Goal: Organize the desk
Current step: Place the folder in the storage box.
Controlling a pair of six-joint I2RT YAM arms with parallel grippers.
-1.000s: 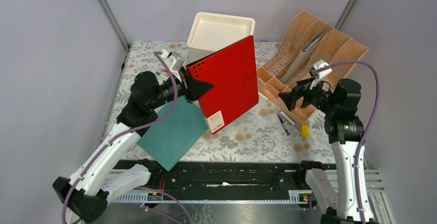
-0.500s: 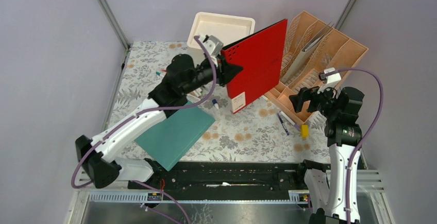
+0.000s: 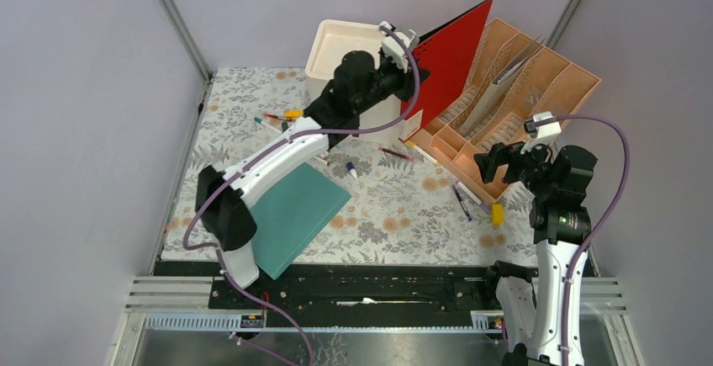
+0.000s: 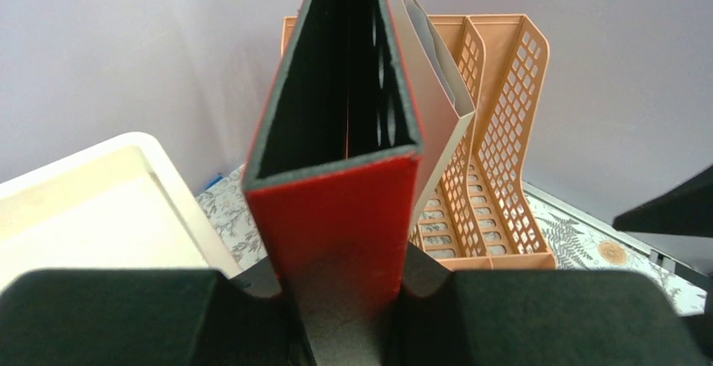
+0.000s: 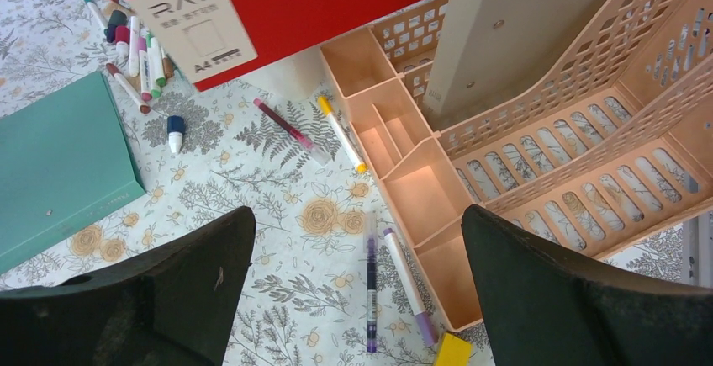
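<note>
Swung across from the desk's left half, the rigid red cardboard A4 folder (image 3: 454, 46) now is held on edge at the far right, close against the left side of the peach perforated plastic file rack (image 3: 538, 88). The left arm has stretched out long to carry it there.

The left gripper (image 4: 349, 299) is closed to a narrow gap on the folder's spine, one pad on each cover. That grip keeps the folder upright and lined up with the rack's slots (the likely reason for it). A pale grey-beige file (image 4: 437, 105) already fills the slot just beside. The red folder's lower edge has not yet entered a slot and still hangs above the cloth.

The right gripper (image 5: 353, 299) is spread as wide as it goes and holds nothing. It hovers over the rack's small front compartments, clear of the incoming folder.

The desk (image 3: 404, 214), a tabletop in pale fern-and-flower cloth, lies beneath both arms between the metal rails. On it are a flat teal folder (image 3: 294, 210) at the near left, a tall white plastic bin (image 3: 366, 42) at the back, and loose felt pens (image 5: 134, 46), which I judge are still to be sorted.
</note>
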